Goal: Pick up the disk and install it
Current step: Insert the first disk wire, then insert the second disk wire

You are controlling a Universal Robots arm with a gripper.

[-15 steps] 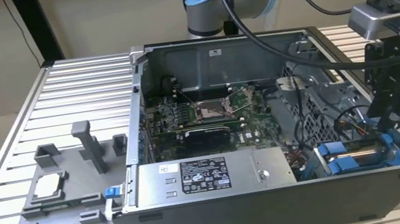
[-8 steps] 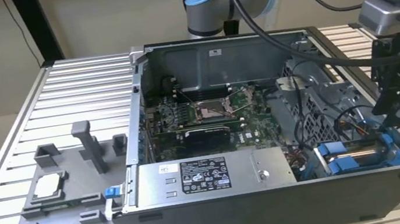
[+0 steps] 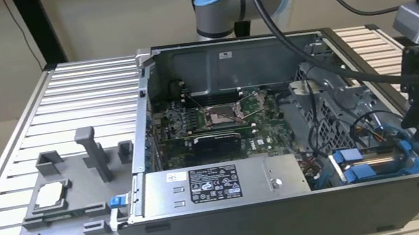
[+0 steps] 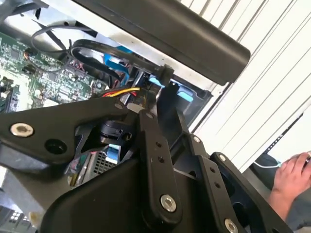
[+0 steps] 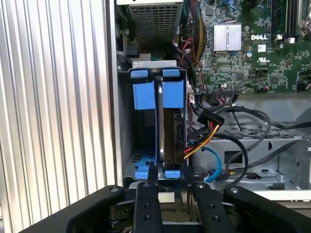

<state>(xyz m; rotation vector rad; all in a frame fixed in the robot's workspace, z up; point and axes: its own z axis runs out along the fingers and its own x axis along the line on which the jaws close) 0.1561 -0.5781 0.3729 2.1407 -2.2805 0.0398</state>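
Observation:
The disk (image 5: 174,141) stands on edge in the drive bay at the front corner of the open computer case (image 3: 289,217), at the exterior view's right. Its blue carrier tab (image 5: 173,92) sits beside a second blue tab (image 5: 139,92) in the neighbouring slot. My gripper (image 5: 172,174) straddles the near end of the disk, with an open finger on each side. In the exterior view the gripper (image 3: 413,135) reaches down over the bay, where the disk (image 3: 380,161) shows silver between blue rails.
Red, yellow, black and blue cables (image 5: 214,141) crowd the bay's inner side. The motherboard (image 3: 218,116) and a large silver labelled box (image 3: 202,186) fill the case. A grey fixture (image 3: 66,205) holding a small silver chip (image 3: 50,194) lies on the ribbed table. A person's hand (image 4: 291,170) rests nearby.

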